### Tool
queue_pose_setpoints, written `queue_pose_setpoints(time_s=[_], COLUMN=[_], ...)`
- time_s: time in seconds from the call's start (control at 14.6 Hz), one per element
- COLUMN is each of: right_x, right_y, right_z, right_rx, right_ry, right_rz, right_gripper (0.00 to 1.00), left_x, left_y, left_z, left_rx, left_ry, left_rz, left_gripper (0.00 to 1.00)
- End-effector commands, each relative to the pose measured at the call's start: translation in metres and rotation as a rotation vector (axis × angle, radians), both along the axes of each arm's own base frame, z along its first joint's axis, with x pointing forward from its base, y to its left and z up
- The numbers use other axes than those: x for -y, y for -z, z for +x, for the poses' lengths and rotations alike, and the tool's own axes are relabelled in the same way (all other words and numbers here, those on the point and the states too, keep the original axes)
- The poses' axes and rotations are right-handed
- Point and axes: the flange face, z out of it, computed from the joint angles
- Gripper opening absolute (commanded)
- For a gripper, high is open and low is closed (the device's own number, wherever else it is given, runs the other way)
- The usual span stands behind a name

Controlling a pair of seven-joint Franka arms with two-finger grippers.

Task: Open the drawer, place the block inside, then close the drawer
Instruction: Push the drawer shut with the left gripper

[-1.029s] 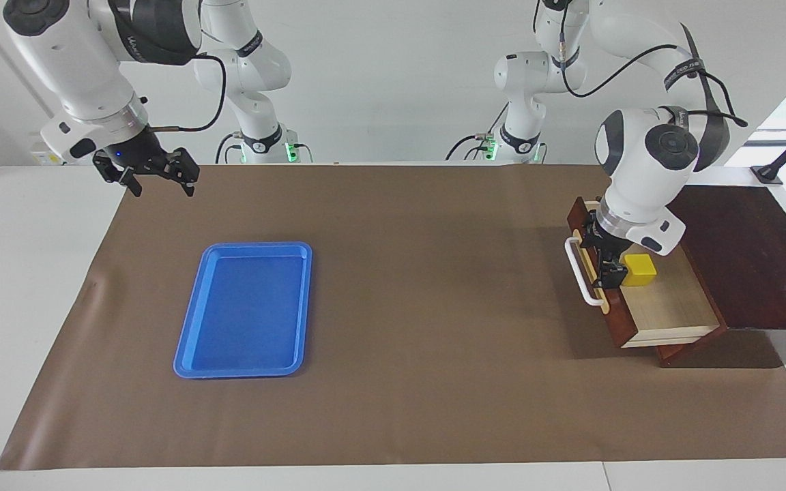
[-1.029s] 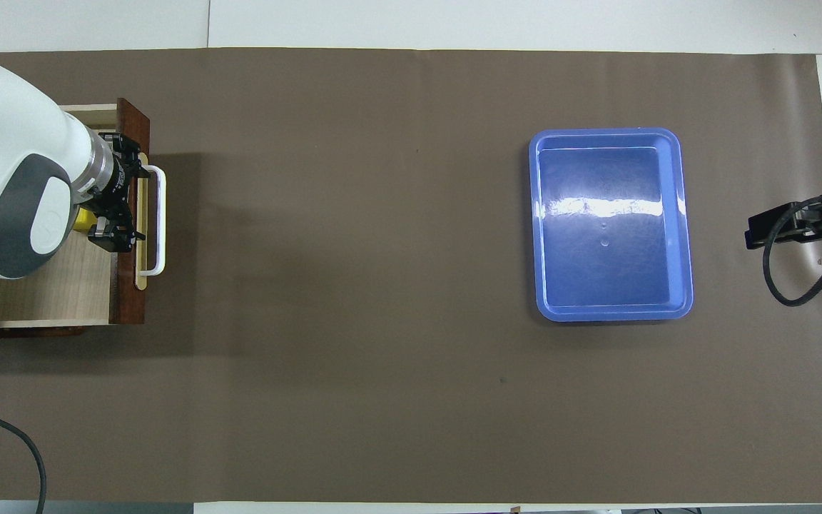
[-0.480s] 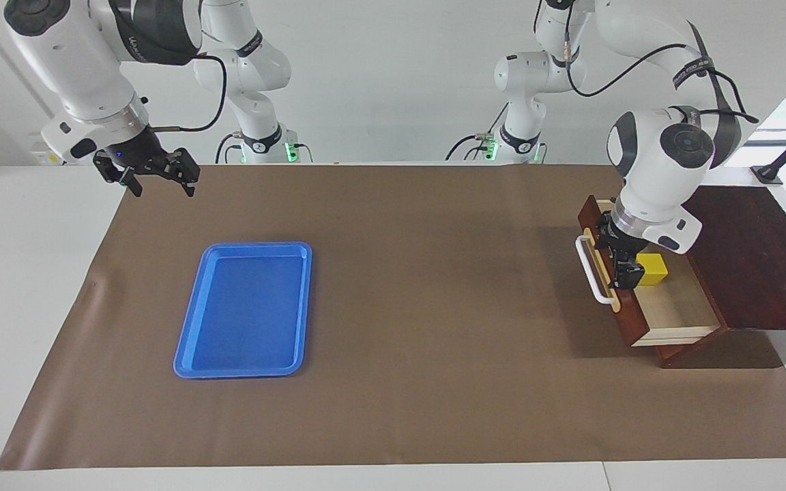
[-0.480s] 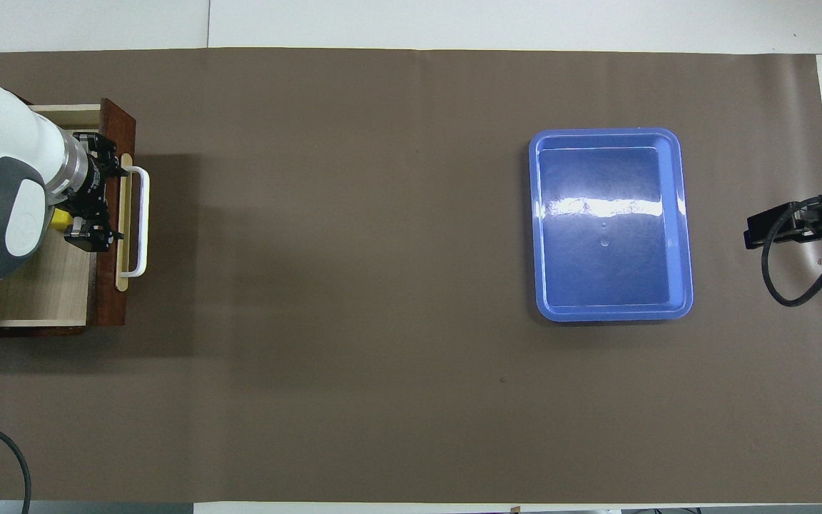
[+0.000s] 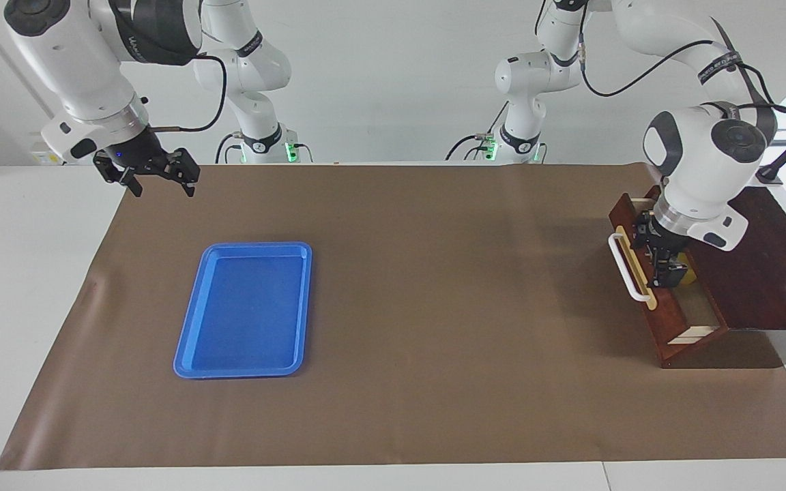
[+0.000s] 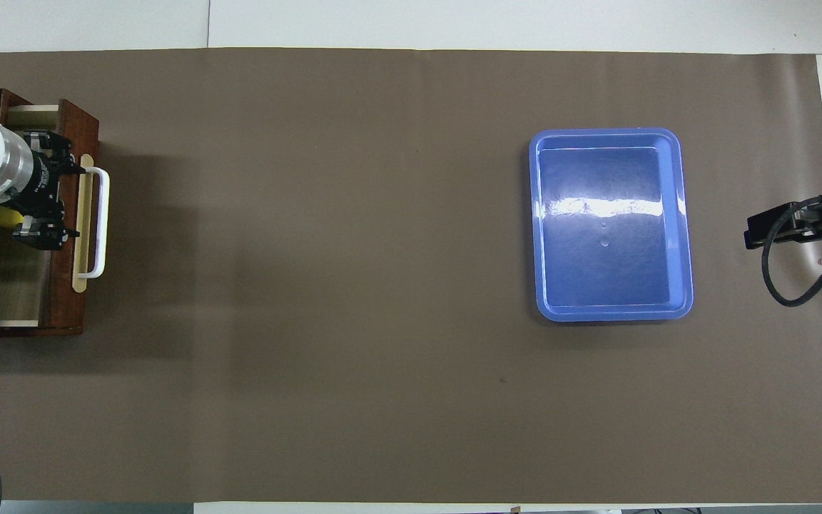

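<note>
Right now my left gripper [image 5: 662, 262] is sitting with its fingers spread and grasping nothing, down at the outer face of the drawer [image 5: 645, 290] front, with the block [image 5: 688, 276] just beside it. That small yellow cube is lying inside the drawer, mostly hidden by my wrist, only a sliver showing. The drawer is standing partly open out of its dark wooden box [image 5: 768, 259], at the left arm's end of the table. Its front is running lengthwise along the nearer-to-farther line, and its white bar handle [image 5: 628, 266] is following the same long axis, facing toward the right arm's end of the table. In front of the handle the brown mat [image 5: 434, 307] is lying bare for a wide stretch, so there is open room on that side, while the box is closing off the side toward the table's edge. My right gripper [image 5: 157, 181] is waiting released, hanging near the middle of the mat's edge at the right arm's end. Well apart from the drawer, the blue tray [image 5: 246, 310] is resting flat on the mat.
</note>
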Motion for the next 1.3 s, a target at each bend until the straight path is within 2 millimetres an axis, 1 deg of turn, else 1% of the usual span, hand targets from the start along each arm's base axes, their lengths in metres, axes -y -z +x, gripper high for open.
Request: queue_pose_setpoints(time_s=[0.0, 0.07, 0.21, 0.41, 0.55, 0.62, 0.69, 0.82, 0.96, 1.03, 1.17, 1.23], right_x=[-0.002, -0.003, -0.005, -0.003, -0.003, -0.003, -0.003, -0.001, -0.002, -0.002, -0.002, -0.002], right_y=[0.0, -0.001, 0.0, 0.0, 0.0, 0.0, 0.0, 0.0, 0.0, 0.0, 0.0, 0.0], right_z=[-0.006, -0.005, -0.006, -0.006, -0.006, -0.006, -0.006, -0.006, -0.006, -0.006, -0.006, -0.006], right_rx=[0.011, 0.014, 0.01, 0.01, 0.01, 0.008, 0.008, 0.01, 0.011, 0.01, 0.01, 0.01], right_ry=[0.002, 0.001, -0.001, 0.001, 0.001, 0.001, 0.001, 0.004, 0.002, 0.002, 0.002, 0.002], right_rz=[-0.02, -0.02, -0.02, -0.02, -0.018, -0.018, -0.02, -0.02, -0.02, -0.02, -0.02, -0.02], right_gripper=[1.0, 1.0, 1.0, 1.0, 1.0, 1.0, 1.0, 1.0, 1.0, 1.0, 1.0, 1.0], left_x=[-0.024, -0.035, -0.051, -0.051, -0.037, -0.021, -0.012, -0.002, 0.013, 0.03, 0.05, 0.065], left_y=[-0.003, 0.0, 0.003, -0.001, -0.014, -0.022, -0.034, -0.06, -0.072, -0.081, -0.084, -0.089], left_z=[-0.005, -0.007, -0.009, -0.008, -0.006, -0.006, -0.009, -0.014, -0.024, -0.032, -0.05, -0.059], left_rx=[0.022, 0.021, 0.035, 0.023, -0.024, -0.053, -0.072, -0.085, -0.121, -0.146, -0.24, -0.27], left_ry=[0.032, 0.032, 0.03, 0.053, 0.103, 0.165, 0.217, 0.305, 0.43, 0.537, 0.742, 0.826], left_rz=[0.025, 0.026, 0.029, 0.031, 0.032, 0.036, 0.037, 0.03, 0.007, -0.005, -0.05, -0.059], left_gripper=[1.0, 1.0, 1.0, 1.0, 1.0, 1.0, 1.0, 1.0, 1.0, 1.0, 1.0, 1.0])
